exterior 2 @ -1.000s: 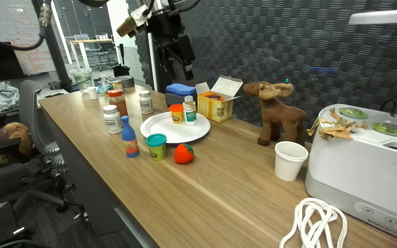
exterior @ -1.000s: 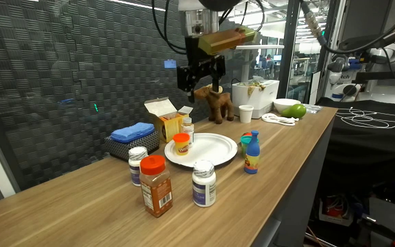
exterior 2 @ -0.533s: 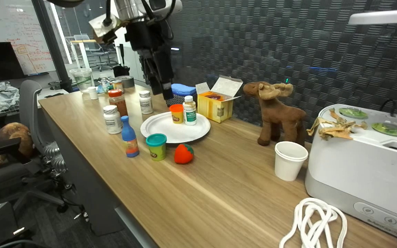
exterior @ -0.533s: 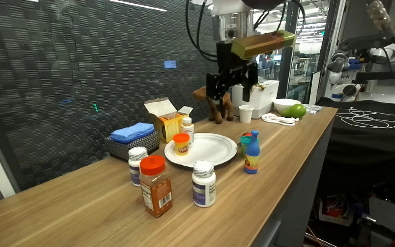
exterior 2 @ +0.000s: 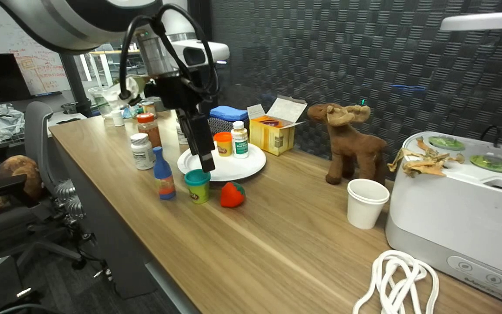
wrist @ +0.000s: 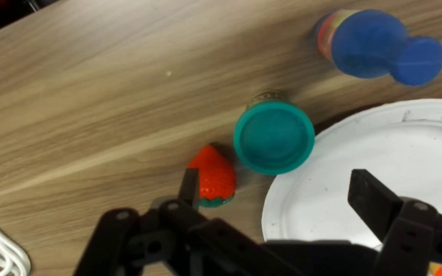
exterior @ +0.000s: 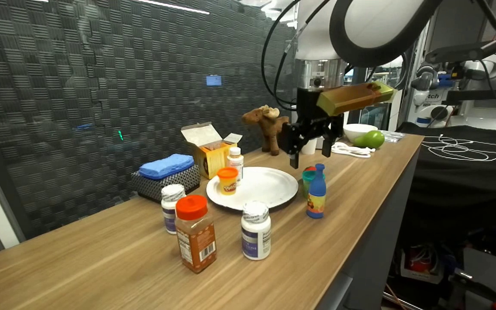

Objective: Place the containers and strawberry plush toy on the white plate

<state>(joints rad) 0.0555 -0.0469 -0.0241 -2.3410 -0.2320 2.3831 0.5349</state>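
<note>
Wood-grain counter (wrist: pixel 90 92) below | strawberry plush toy (wrist: pixel 216 176) just below centre of my wrist view, off the white plate (wrist: pixel 320 214), to its left | teal-lidded tub (wrist: pixel 274 138) to its upper right, just beside the plate | my tool (exterior: pixel 310 156) hangs above, spread, nothing held | risk: descending off-line, I could shove the toy away or topple the tub.

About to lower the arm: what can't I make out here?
Wrist view: part of the strawberry, behind the fingers.
Wrist view: part of the white plate, cut off by the right edge.
Wrist view: label of the blue bottle, blurred.
In an exterior view: most of the strawberry, behind the teal-lidded tub.
In an exterior view: part of one white bottle, behind the fingers.
</note>
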